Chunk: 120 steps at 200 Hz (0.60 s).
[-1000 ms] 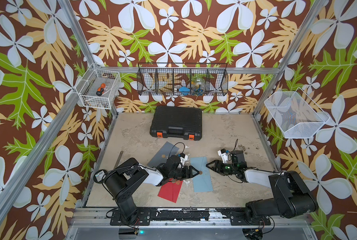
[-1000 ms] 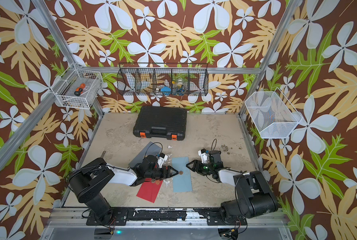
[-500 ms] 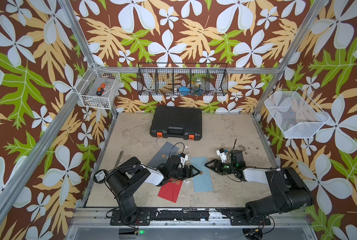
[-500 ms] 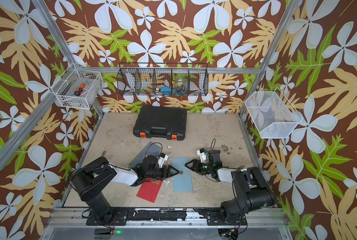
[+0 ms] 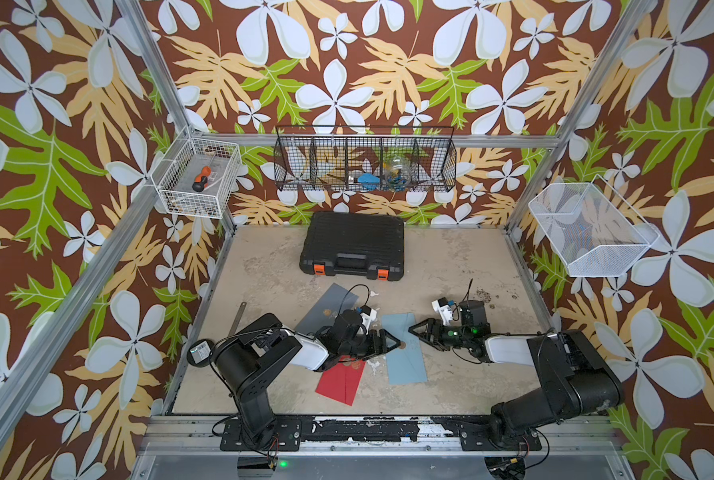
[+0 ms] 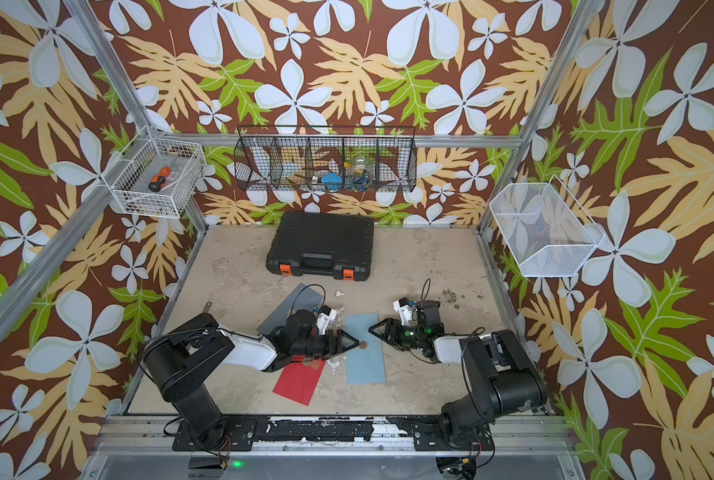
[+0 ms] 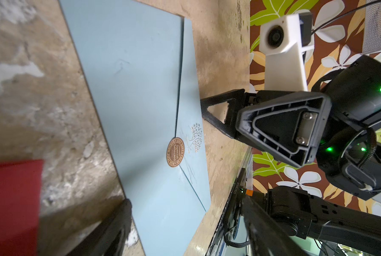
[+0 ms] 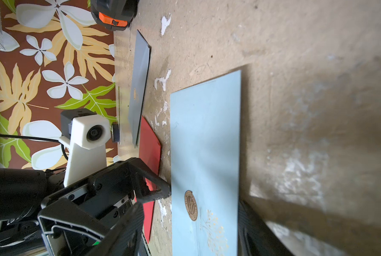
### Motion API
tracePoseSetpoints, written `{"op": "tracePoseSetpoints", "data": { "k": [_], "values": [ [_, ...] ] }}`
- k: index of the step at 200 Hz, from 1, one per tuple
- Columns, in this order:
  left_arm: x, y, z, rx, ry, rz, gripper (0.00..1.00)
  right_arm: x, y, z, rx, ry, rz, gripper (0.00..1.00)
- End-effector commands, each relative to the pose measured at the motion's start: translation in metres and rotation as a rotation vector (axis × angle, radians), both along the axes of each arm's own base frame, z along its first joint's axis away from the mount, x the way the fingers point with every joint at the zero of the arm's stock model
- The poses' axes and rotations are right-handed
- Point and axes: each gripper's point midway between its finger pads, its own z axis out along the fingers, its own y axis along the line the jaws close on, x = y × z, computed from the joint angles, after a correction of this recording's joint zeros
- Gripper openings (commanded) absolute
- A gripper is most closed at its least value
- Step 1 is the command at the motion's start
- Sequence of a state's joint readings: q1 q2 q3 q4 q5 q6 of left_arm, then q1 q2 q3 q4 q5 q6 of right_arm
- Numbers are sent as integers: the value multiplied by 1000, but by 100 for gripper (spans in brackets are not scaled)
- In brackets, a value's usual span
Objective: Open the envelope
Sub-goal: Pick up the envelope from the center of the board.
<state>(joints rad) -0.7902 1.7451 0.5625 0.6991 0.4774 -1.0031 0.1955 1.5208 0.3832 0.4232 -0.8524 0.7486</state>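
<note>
Well, the light blue envelope (image 5: 407, 365) lies flat on the surface (image 5: 451, 266), near the front and between the two arms. Its flap is still shut, held down by a round brown sticker (image 5: 404, 344). The left gripper (image 5: 392, 343) is down low at one long edge, right beside the sticker. Its fingers (image 8: 156, 178) are spread apart with nothing in them. The right gripper (image 5: 418, 330) is down low at the other long edge. Its fingers (image 7: 216, 123) are spread apart too and hold nothing. A red envelope (image 5: 341, 380) lies partly under the left arm. A grey envelope (image 5: 324, 305) lies just behind that, and a black tool case (image 5: 353, 245) rests at the back.
</note>
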Motion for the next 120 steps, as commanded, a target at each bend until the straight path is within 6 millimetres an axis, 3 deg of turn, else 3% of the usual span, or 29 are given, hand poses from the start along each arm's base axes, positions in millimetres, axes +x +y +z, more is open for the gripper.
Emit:
{"op": "tracePoseSetpoints", "data": {
  "k": [1,40,120],
  "values": [
    [-3,6,-13,55,30,11,81,-3,0,1,22,43,-23,68],
    [-2,7,-11,50,24,12,81,1,1,15,30,0,-17,68],
    [-3,9,-11,66,20,16,82,-3,-5,-7,-25,49,-36,69]
  ]
}}
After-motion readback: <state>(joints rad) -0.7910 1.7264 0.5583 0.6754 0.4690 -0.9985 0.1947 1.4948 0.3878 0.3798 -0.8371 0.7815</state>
